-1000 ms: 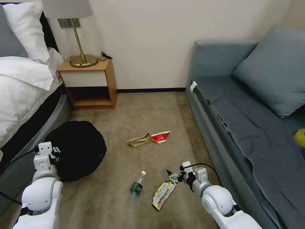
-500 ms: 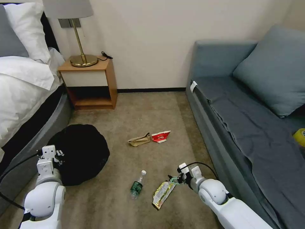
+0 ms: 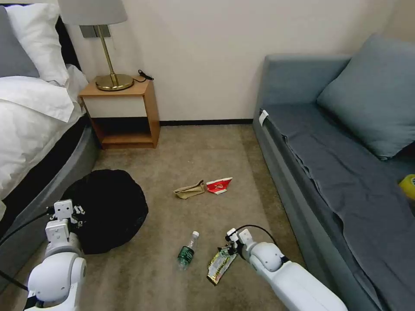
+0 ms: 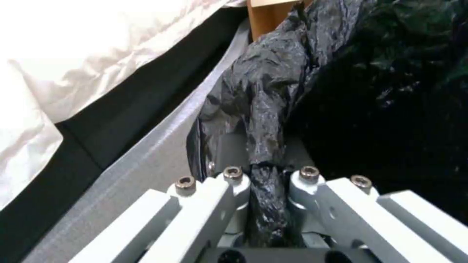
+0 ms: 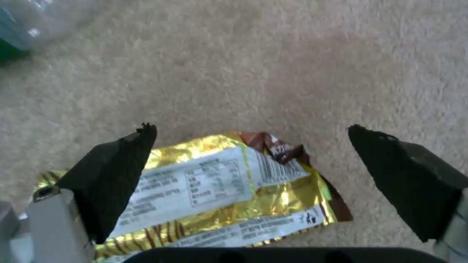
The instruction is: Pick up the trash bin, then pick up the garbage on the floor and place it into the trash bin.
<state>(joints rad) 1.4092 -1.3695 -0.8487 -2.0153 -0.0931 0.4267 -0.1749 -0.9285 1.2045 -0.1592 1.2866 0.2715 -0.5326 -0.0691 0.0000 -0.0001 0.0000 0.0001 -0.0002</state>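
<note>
The trash bin (image 3: 108,207), covered by its crinkly black bag, hangs from my left gripper by the bed. My left gripper (image 3: 77,212) is at its near-left rim; in the left wrist view the gripper (image 4: 265,171) is shut on a fold of the black bag (image 4: 273,109). My right gripper (image 3: 225,249) hangs low over the upper end of the yellow-white snack wrapper (image 3: 219,267). In the right wrist view it (image 5: 249,128) is open, one finger either side of the wrapper (image 5: 219,190). The clear bottle (image 3: 186,252), brown paper bag (image 3: 189,190) and red-and-white carton (image 3: 218,185) lie on the carpet.
A bed (image 3: 30,129) runs along the left and a grey sofa (image 3: 337,164) along the right, with a yellow tape roll (image 3: 408,185) on it. A wooden nightstand (image 3: 123,112) with a lamp stands at the back wall. Open carpet lies between them.
My right gripper has moved left and down, closer to the wrapper's upper end. The left arm and the bin have shifted only slightly.
</note>
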